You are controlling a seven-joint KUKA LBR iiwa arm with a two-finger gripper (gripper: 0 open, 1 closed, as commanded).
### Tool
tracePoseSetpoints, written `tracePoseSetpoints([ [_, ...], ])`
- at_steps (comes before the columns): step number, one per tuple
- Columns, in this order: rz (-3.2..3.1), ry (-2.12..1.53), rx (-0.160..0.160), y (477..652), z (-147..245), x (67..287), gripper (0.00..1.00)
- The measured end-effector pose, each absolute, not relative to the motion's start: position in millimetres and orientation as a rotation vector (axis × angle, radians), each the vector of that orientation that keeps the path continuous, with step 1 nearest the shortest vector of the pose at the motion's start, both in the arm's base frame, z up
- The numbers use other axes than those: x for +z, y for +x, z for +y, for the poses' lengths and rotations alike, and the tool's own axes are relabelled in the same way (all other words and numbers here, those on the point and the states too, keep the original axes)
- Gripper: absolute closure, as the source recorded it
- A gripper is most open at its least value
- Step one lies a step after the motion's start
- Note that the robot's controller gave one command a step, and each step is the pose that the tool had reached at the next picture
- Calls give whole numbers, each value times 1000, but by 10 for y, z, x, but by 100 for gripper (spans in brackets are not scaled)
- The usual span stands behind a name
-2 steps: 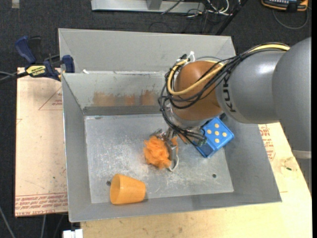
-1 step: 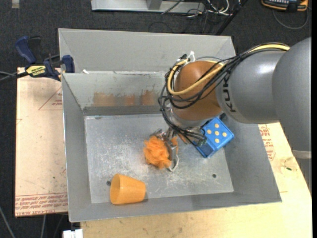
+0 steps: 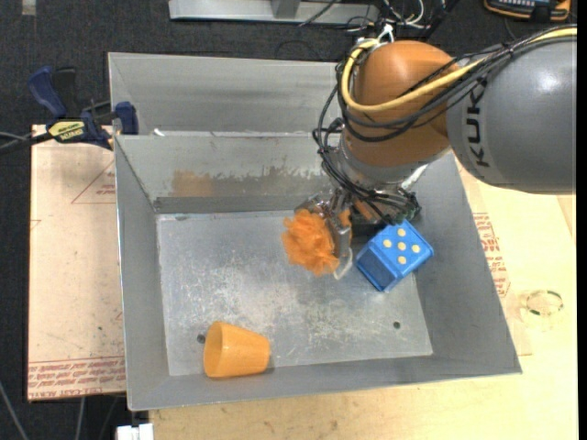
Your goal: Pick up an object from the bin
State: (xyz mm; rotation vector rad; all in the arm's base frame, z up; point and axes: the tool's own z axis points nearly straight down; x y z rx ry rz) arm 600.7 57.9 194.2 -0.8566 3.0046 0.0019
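Observation:
My gripper (image 3: 343, 248) hangs low in the middle right of the bin, under the arm's orange dome. It sits between two things. A fuzzy orange tuft (image 3: 309, 239) lies right against its left side, touching it. Close on its right rests a blue die with yellow dots (image 3: 393, 255), tilted on the bin floor. Most of the gripper is hidden by the dome and cables above it.
An orange plastic cup (image 3: 236, 349) lies on its side near the front left of the bin floor, far from the gripper. The bin's sloped walls rise on all sides, and the arm comes in over the right wall.

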Motion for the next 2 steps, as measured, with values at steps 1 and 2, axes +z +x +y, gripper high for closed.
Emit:
tracePoseSetpoints([
  [1,3005,-856,2,6006,579,1941,100],
  [2,3015,-844,5,6047,614,2325,100],
])
